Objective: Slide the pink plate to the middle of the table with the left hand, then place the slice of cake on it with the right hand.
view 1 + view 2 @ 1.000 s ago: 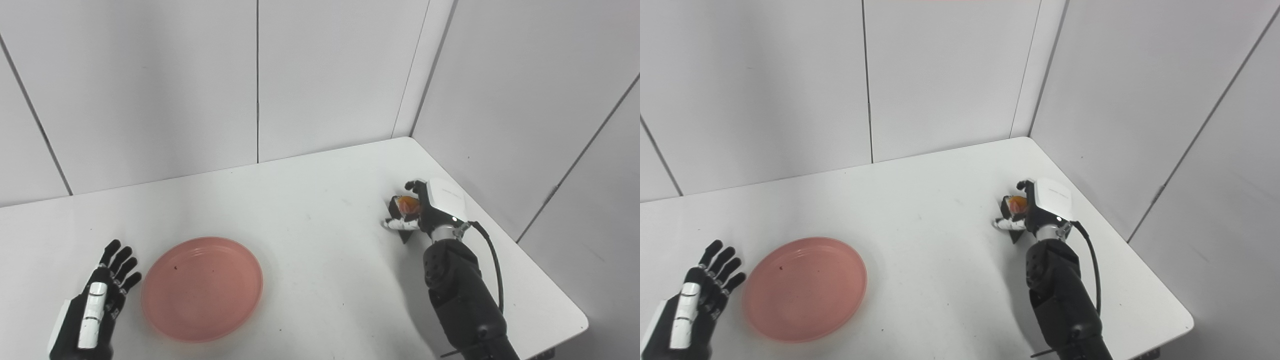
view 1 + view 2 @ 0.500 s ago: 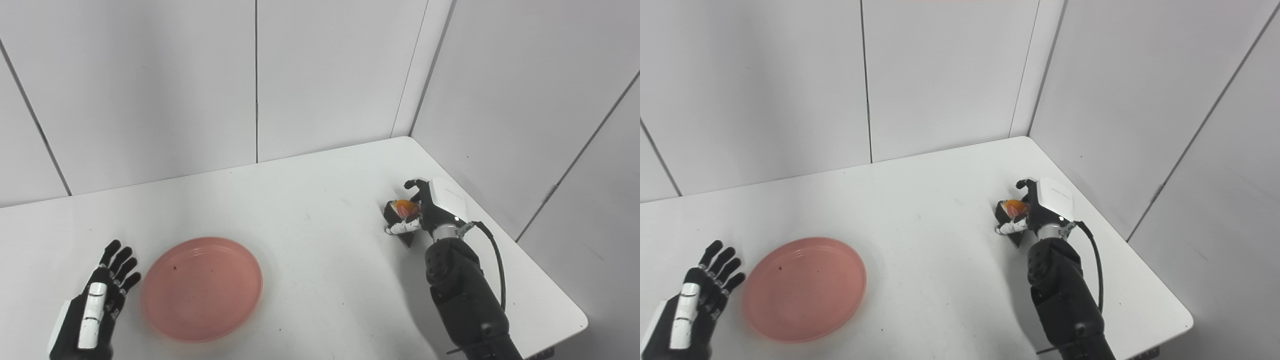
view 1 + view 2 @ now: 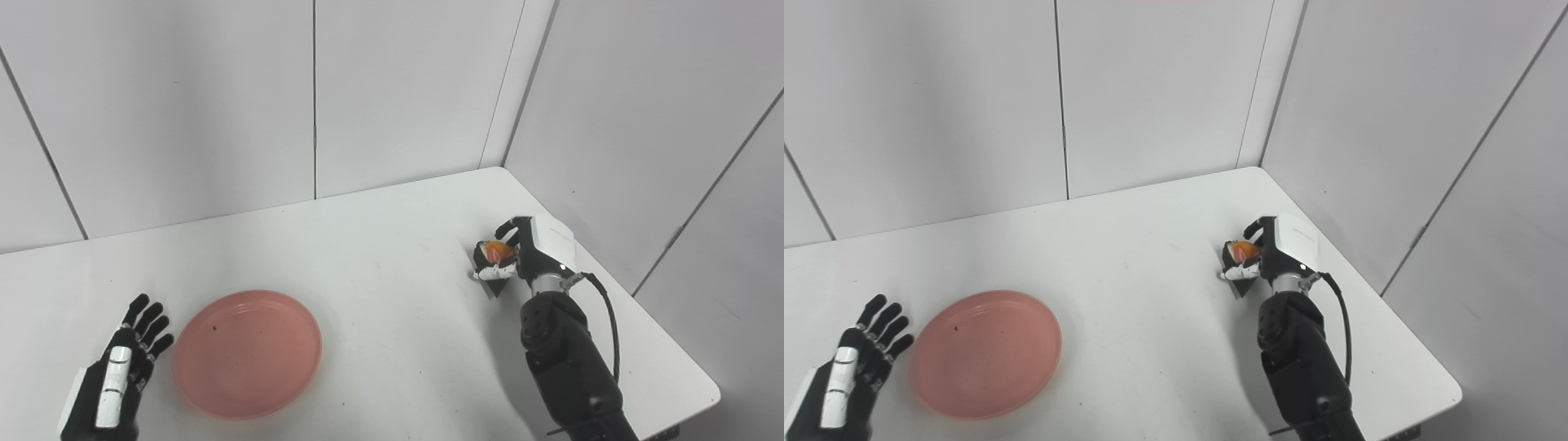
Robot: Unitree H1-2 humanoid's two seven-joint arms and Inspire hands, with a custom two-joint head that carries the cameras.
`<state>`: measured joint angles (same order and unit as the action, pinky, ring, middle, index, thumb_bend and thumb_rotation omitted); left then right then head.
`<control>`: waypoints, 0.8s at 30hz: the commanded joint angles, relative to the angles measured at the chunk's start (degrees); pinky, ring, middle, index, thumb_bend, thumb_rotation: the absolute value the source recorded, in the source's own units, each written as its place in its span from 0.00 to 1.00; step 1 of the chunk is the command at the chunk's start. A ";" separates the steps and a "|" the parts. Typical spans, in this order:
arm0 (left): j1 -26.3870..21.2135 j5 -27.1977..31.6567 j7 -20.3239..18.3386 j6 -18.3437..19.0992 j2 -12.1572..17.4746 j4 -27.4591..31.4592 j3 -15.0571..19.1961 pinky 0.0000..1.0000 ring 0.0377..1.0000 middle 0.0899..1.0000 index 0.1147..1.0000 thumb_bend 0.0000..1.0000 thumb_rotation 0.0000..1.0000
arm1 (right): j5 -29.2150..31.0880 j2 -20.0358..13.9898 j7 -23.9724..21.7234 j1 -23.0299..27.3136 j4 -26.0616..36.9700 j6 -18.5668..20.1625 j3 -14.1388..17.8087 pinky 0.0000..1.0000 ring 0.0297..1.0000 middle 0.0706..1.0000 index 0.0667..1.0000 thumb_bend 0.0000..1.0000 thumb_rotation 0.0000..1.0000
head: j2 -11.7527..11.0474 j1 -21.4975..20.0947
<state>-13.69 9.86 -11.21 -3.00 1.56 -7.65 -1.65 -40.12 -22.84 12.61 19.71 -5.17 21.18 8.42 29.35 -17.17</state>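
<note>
Item one: small dark wedge of cake with an orange fruit topping (image 3: 495, 253), far right of the white worktop (image 3: 380, 269), near the corner walls. I see my right hand (image 3: 520, 254) closed around it, fingers (image 3: 507, 228) curled over the top and thumb under the near side. Against the views from a second ago, the slice has tipped and sits a little higher in the hand; I judge it is just coming off the worktop, though I cannot tell whether its lower tip is clear of the surface.

Item two: round, shallow pink plastic plate (image 3: 247, 353), lower left of the worktop, well apart from the cake. It has not shifted across the three moments. I read it as left of the middle, so the slide looks short of complete or barely done.

Item three: my left hand (image 3: 119, 373), black with white panels, flat beside the plate's left rim, fingers spread, holding nothing, unmoved.

Meaning: the grasp appears secured; the carry leftward to the plate comes next.
</note>
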 commanded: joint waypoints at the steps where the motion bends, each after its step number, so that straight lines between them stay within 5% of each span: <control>1: 1.28 -0.88 0.50 -1.29 -1.36 -0.15 -0.77 0.93 0.95 0.95 0.93 0.66 0.92 | 1.12 -2.17 1.02 0.90 3.55 -2.86 0.40 0.25 0.29 0.39 0.49 0.52 0.00 | 0.09 0.08; 5: 1.16 -2.60 1.62 -2.58 -2.92 -0.24 -1.73 0.94 0.96 0.95 0.94 0.64 0.93 | 3.61 -1.56 -1.68 0.49 9.04 -1.43 -0.03 0.23 0.26 0.36 0.49 0.51 0.00 | 0.62 4.80; 8: 0.99 -3.84 2.39 -2.94 -4.12 -0.09 -2.52 0.97 0.97 0.97 0.96 0.61 0.94 | 5.53 -1.32 -1.92 0.20 10.23 -3.87 -0.78 0.20 0.22 0.42 0.45 0.52 0.00 | 0.87 7.66; 12: 0.35 -5.18 3.61 -4.19 -5.41 -1.57 -2.77 1.00 0.98 0.98 0.97 0.59 0.94 | 8.34 -1.35 -3.38 -0.44 12.10 -8.39 -3.10 0.19 0.20 0.43 0.44 0.52 0.00 | 1.00 10.45; 24: -0.94 -7.97 6.23 -6.94 -7.00 -4.81 -3.24 1.00 0.99 0.98 0.98 0.63 0.95 | 11.12 2.54 -13.08 0.20 24.73 -8.80 -11.68 0.17 0.20 0.35 0.48 0.51 0.00 | 1.86 17.49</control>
<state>-15.32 2.42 -5.37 -7.85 -4.74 -10.85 -4.50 -29.16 -20.31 0.16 17.80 16.90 14.51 -2.77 31.20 0.25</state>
